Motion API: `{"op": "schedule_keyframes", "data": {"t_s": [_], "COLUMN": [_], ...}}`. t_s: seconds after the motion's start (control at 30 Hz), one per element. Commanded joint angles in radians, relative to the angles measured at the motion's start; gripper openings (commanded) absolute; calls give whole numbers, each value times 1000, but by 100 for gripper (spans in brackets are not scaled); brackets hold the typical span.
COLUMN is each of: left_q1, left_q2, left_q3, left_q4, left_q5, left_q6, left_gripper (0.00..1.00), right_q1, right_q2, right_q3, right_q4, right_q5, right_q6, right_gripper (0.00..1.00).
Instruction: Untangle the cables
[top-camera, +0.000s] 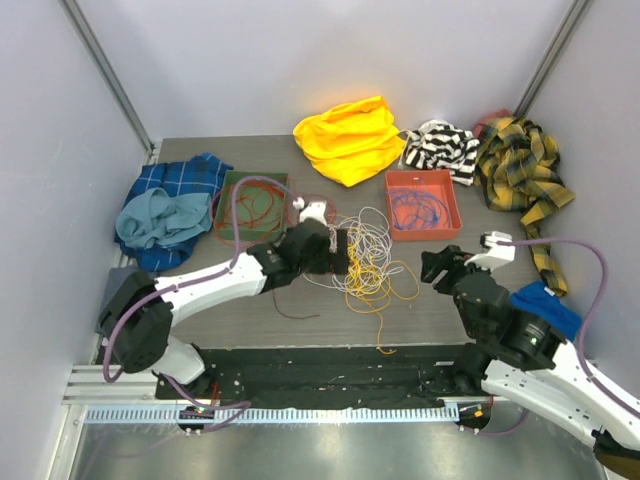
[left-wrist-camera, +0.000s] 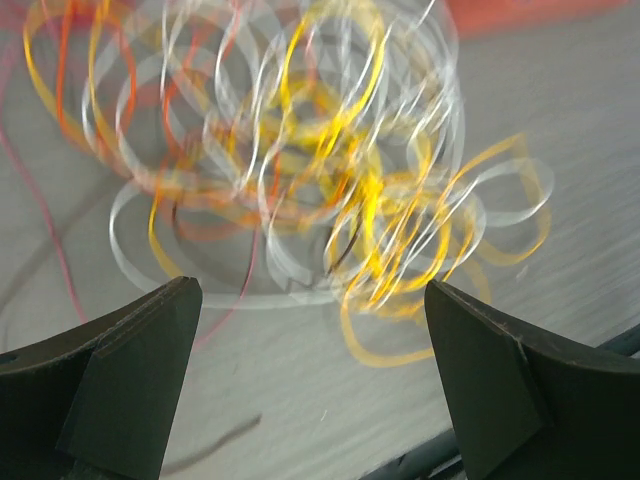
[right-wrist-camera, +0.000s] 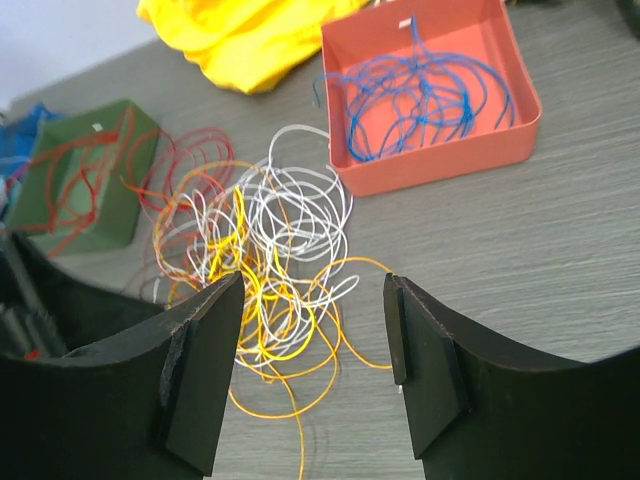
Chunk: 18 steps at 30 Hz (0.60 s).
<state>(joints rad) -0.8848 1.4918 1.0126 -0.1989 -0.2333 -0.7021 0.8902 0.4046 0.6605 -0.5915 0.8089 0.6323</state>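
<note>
Two trays flank the work. Orange tray (right-wrist-camera: 440, 168) on the R holds a blue cable (right-wrist-camera: 420, 95) alone. Green tray (top-camera: 256, 176) on the L holds a red cable (top-camera: 262, 205), w/ some loops over its R rim. We read this as sorting by colour: each freed strand gets its own bin so it can't re-knot w/ the rest.

Cable heap (top-camera: 368, 262) lies on the table (top-camera: 330, 325) between the trays, near centre. White, yellow & orange loops are interlaced, w/ one yellow tail running out toward the near edge. Not yet separated; by our est. two colours out, three to go.

Left gripper (left-wrist-camera: 312, 300) hangs over the heap's L side, fingers spread fully wide, nothing betw. them. Wrist view is smeared, so we can't tell which strand it lines up on. Wide spread is prob. so it can drop over a loop w/o snagging neighbours.

Right gripper (right-wrist-camera: 315, 290) sits off the heap's R side, apart from it but aimed at it; fingers parted, empty. Prob. held back to leave the L arm room, and placed to pin the pile while a strand is drawn.
</note>
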Motion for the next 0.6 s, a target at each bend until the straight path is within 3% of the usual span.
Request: {"op": "schedule_keyframes", "data": {"t_s": [0.0,0.33,0.57], "left_q1": [-23,-23,-23], "left_q2": [-162,-577,-617], "left_q3": [-72,-314,-250], "left_q4": [-54,-204,-428], "left_q5": [-89,-297,-420], "left_q6": [-97,-203,-183], "left_gripper": [100,100,100], "right_q1": [6,6,6], "right_q2": [140,266,313], "right_q3": [-7,-52,-15], "right_q4": [76,208,214], "right_q5": [-46,-89,-111], "right_q6": [38,66,15], "right_gripper": [66,66,67]}}
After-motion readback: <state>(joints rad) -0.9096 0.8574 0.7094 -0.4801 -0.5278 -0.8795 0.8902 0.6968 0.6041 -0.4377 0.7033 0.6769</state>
